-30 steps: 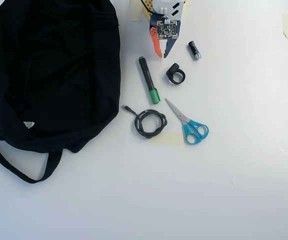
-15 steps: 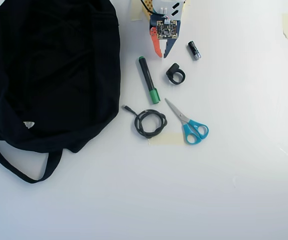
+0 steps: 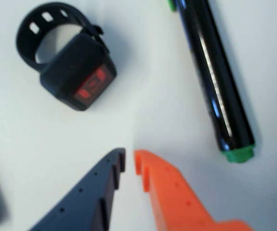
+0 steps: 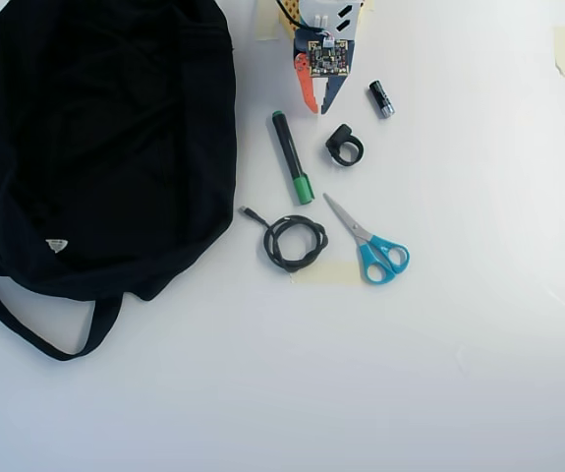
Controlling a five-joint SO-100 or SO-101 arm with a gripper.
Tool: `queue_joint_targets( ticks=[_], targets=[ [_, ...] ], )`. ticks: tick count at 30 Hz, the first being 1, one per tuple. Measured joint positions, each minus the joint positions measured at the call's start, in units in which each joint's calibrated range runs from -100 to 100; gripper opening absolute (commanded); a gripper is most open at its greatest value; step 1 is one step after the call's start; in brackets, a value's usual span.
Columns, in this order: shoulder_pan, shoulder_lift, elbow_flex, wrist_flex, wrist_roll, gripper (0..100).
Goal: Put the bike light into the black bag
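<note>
The bike light [image 3: 75, 72] is a small black block with a red lens and a ring strap, lying on the white table up and to the left of my fingertips in the wrist view. In the overhead view it [image 4: 344, 146] lies just below and right of my gripper [image 4: 318, 108]. My gripper [image 3: 129, 160] has a dark blue and an orange finger. The tips are nearly touching and hold nothing. It hovers short of the light. The black bag [image 4: 105, 147] fills the overhead view's left side, well to the left of the gripper.
A black marker with a green cap [image 4: 291, 157] lies between bag and light; it shows at the right in the wrist view [image 3: 215, 77]. A short black cylinder [image 4: 381, 99], a coiled black cable [image 4: 295, 242] and blue-handled scissors [image 4: 370, 246] lie nearby.
</note>
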Motion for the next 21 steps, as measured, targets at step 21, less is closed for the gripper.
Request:
queue_joint_targets(
  ticks=[21],
  targets=[
    [-0.51, 28.48, -21.62, -57.96, -0.10, 2]
  ],
)
